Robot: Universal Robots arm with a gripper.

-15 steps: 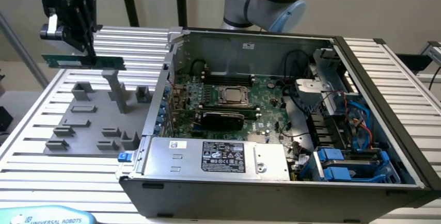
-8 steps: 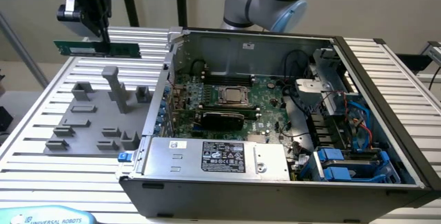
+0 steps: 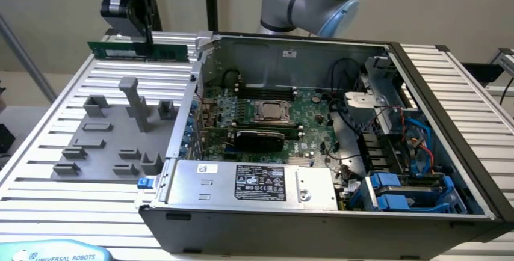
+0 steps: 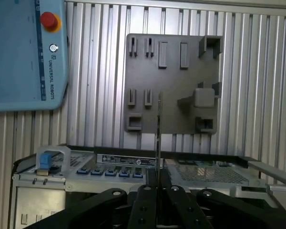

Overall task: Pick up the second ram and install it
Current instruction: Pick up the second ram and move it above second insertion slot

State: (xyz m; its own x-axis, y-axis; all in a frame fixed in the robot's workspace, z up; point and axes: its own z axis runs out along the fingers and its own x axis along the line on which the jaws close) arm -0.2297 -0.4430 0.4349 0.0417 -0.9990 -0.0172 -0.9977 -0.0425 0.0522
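While the tool [image 3: 144, 43] grips it from above, you can see the second ram [image 3: 117, 50] as a long, thin green board with a lighter label on its face. The jaws are drawn in narrow and clamped on its upper edge, a little past the middle towards the exterior view's right.

The stick stands on its long edge, face upright, lifted off the worktop [image 3: 48, 147]. It hangs over the worktop's edge at the top of the exterior view. Its long axis lies about level and runs along that edge. One end points to the exterior view's left. The other points to the right and ends just beside the near upper corner of the open computer case [image 3: 321, 231].

In the wrist view you look along the board's edge. There the second ram [image 4: 158, 124] shows as a thin dark line running straight out from the tool [image 4: 158, 183].

Under and in front of it, the grey fixture plate [image 3: 105, 135] lies flat on the worktop, beside the case wall. The motherboard [image 3: 313, 116] lies inside the case, well apart from the stick.
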